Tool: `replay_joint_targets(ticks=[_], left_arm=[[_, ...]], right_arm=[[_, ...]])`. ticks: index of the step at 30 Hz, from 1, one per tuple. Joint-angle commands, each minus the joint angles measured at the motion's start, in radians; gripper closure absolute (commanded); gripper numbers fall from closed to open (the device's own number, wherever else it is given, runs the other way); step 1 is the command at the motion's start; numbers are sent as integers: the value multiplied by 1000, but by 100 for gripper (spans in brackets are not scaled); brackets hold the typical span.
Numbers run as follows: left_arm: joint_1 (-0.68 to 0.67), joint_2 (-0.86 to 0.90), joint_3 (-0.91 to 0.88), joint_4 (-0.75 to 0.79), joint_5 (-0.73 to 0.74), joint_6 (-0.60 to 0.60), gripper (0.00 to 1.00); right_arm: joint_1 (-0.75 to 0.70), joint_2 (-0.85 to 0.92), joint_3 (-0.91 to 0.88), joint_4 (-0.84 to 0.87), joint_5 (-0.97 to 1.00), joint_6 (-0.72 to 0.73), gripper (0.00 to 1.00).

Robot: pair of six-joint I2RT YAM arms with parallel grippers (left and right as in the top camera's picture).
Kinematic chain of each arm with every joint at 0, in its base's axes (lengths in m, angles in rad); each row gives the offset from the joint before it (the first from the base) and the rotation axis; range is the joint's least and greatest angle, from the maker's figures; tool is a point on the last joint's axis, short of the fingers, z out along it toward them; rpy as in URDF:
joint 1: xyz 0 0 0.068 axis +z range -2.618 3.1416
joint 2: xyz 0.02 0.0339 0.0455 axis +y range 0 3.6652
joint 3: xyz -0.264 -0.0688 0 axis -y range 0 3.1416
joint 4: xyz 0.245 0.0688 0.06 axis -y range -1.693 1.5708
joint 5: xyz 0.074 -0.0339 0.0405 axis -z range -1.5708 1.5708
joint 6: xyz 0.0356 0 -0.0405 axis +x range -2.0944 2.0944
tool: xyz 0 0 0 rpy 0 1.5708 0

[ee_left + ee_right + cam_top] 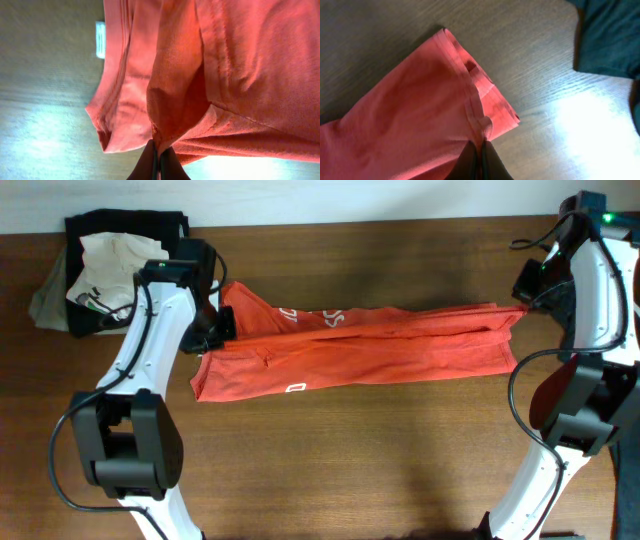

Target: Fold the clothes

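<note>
The red-orange T-shirt (370, 345) lies stretched into a long band across the middle of the table, white lettering showing near its left end. My left gripper (222, 323) is shut on the shirt's left end; in the left wrist view the fingers (159, 155) pinch a fold of red fabric (225, 65), and the white neck label (100, 39) shows at upper left. My right gripper (524, 298) is shut on the shirt's right end; in the right wrist view the fingers (481, 150) pinch the hem (420, 110) well above the table.
A pile of other clothes, black and beige (110, 260), sits at the back left corner. A dark garment (610, 35) lies at the right edge near my right arm. The wooden table (350, 470) extends in front of the shirt.
</note>
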Motion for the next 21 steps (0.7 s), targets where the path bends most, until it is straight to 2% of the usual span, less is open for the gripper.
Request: replay_joint_targets(ticks=[1,4,5,6,7,8,9,10,14,16,17,18,19,20,21], left_arm=[[22,20,-64,-5,-66,-18,99],[22,21,-111,-4,-97,-26,99],[22,21,-121,-4,-106,-30,99],[23,21,-130,-5,-106,-33,99],[23,21,-141,-5,-106,-33,98],[23,21,-159,-9,-101,-33,64],[23,21,-175,-17,-98,-32,29],[23,21,-183,-19,-99,-32,1],[27,20,-145,23,-99,-51,1],[27,20,-76,30,-98,-51,1],[24,20,-51,37,-91,-51,9],[20,20,-37,71,-55,-51,24],[14,21,-36,111,16,-50,48],[5,32,-36,126,63,-47,62],[-8,45,-37,134,103,-31,71]], right_arm=[[-20,-34,-76,28,46,0,96],[-20,-30,-123,29,47,0,95],[-20,-30,-134,26,47,0,89],[-20,-30,-143,21,47,-1,71],[-20,-30,-151,18,47,-16,59],[-21,-30,-156,11,50,-34,31],[-21,-30,-157,11,50,-45,19],[-21,-30,-156,20,50,-44,11],[-20,-30,-156,60,3,-45,11],[-19,-30,-156,80,-132,-79,14],[-14,-30,-157,87,-198,-120,15],[-7,-28,-157,90,-239,-145,16],[8,-28,-157,89,-252,-149,18],[21,-28,-161,86,-252,-149,26],[47,-28,-169,74,-252,-150,30]])
